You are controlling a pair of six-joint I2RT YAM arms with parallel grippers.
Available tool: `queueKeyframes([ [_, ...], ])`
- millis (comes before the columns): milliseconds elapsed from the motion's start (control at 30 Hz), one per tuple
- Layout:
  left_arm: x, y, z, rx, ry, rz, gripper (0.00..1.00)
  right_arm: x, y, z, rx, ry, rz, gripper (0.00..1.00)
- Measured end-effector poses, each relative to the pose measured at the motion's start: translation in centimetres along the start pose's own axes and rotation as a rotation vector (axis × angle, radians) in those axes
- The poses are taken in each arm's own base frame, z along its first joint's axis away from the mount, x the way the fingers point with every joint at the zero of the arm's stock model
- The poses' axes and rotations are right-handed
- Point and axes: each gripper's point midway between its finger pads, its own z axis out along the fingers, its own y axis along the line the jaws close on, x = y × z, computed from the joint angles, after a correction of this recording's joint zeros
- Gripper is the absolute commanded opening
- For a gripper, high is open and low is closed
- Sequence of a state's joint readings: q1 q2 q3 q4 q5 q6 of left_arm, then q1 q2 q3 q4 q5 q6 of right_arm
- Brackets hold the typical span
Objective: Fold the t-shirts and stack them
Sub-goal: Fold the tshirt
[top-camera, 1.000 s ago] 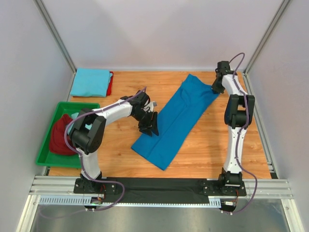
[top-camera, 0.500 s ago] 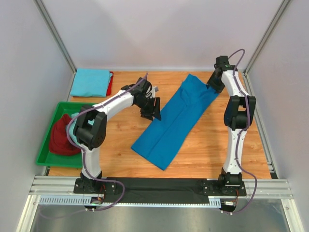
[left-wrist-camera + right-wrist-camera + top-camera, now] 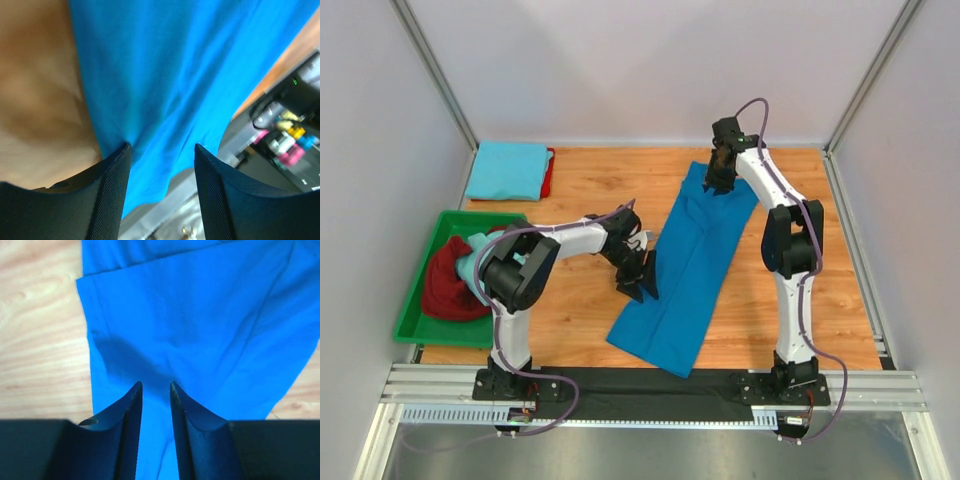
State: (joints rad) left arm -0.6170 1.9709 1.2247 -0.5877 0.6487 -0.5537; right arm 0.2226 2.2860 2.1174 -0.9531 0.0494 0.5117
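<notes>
Royal blue cotton t-shirt (image 3: 682, 270) — long strip on wooden tabletop (image 3: 570, 200). Left gripper (image 3: 640, 285) low at its edge, jaws spread; right gripper (image 3: 718, 185) outstretched over far end, jaws narrowly parted — both empty. White walls (image 3: 650, 70).

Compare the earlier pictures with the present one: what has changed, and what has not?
The right tool swung left; the royal blue shirt turned, far end left, near end right. The left tool came nearer. The green tray and folded stack stayed put.

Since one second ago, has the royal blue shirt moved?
Yes: the royal blue shirt swung, its far end going left, away from the right table edge.
</notes>
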Motion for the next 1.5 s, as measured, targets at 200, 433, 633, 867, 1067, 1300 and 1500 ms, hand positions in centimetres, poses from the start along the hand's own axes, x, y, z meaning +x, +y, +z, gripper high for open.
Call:
queueKeyframes([
  [200, 2.3, -3.0, 1.0, 0.12, 0.054, 0.021, 0.61, 3.1, -0.1, -1.3, 0.025, 0.035, -0.09, 0.17],
  [433, 1.3, -7.1, -3.9, 0.166, -0.088, 0.151, 0.6, 7.7, 0.7, -4.6, 0.034, 0.034, -0.162, 0.21],
  [633, -0.5, -7.8, -9.9, 0.129, -0.286, 0.201, 0.59, 9.8, 2.8, -4.6, -0.014, -0.006, -0.085, 0.38],
  [867, -0.4, -5.1, -13.1, 0.074, -0.389, 0.138, 0.59, 9.1, 3.5, -0.9, 0.012, -0.04, -0.019, 0.38],
  [1067, 1.1, -3.3, -12.2, 0.038, -0.356, 0.094, 0.59, 8.6, 3.8, 1.5, 0.042, -0.042, -0.019, 0.39],
  [1300, 1.1, -2.8, -12.5, 0.032, -0.362, 0.078, 0.58, 8.1, 3.5, 3.3, 0.093, -0.05, -0.026, 0.39],
  [1500, 1.0, -2.7, -12.7, 0.031, -0.367, 0.076, 0.58, 7.6, 3.1, 3.9, 0.134, -0.061, -0.043, 0.35],
])
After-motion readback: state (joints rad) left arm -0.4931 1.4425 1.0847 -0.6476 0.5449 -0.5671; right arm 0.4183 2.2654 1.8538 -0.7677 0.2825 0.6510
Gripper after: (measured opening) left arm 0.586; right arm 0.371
